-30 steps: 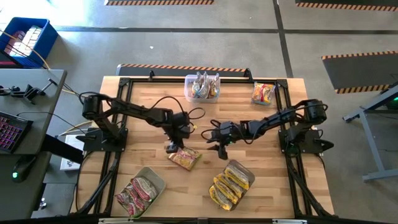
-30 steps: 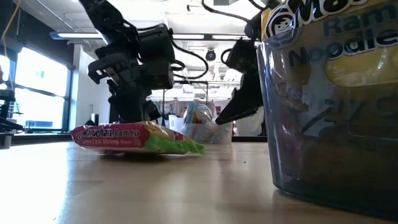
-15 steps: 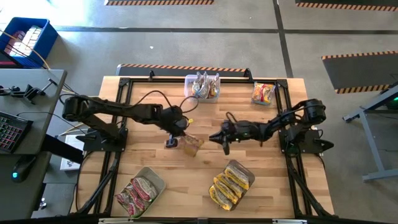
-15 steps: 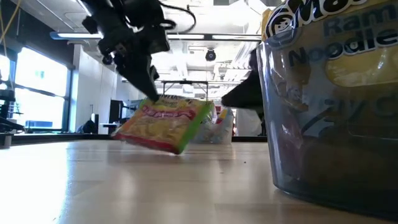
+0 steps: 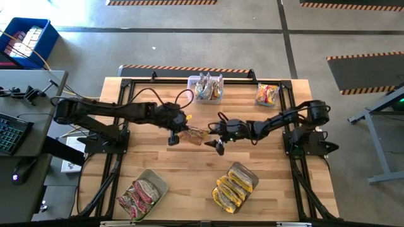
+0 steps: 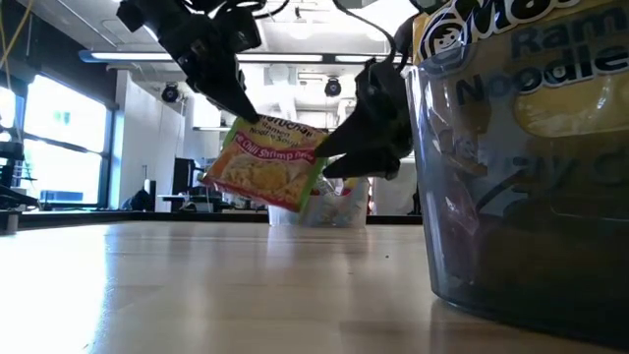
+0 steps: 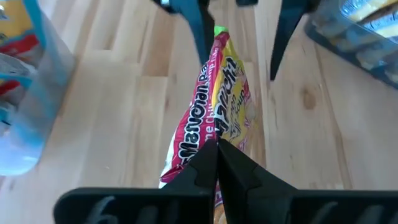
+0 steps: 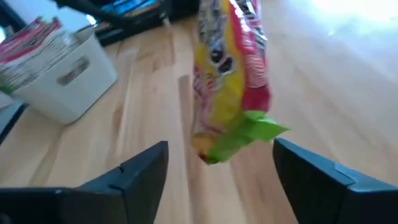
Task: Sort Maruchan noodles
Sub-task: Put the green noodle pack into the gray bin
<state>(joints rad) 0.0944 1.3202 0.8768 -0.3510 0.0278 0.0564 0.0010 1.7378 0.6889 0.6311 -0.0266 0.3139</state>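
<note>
A crinkly yellow, red and green ramen packet hangs in the air above the middle of the wooden table, pinched by one end in the closed left gripper; in the left wrist view the two dark fingers meet on the packet's sealed red edge. In the low view the packet tilts, clear of the plank surface. The right gripper sits just at the packet's 3 o'clock side with its fingers spread wide, one on each side of the green end without touching it. The table is pale butcher-block with long straight grain, framed by black rails. At 12 o'clock stands a clear rectangular tub of silvery packets, and at 1 o'clock loose colourful packets lie near the edge. At 7 o'clock a tub of pink-red packets stands; at 5 o'clock a tub of yellow packets stands, well apart from the held packet. Bare wood lies open beneath both grippers and between the two front tubs.
</note>
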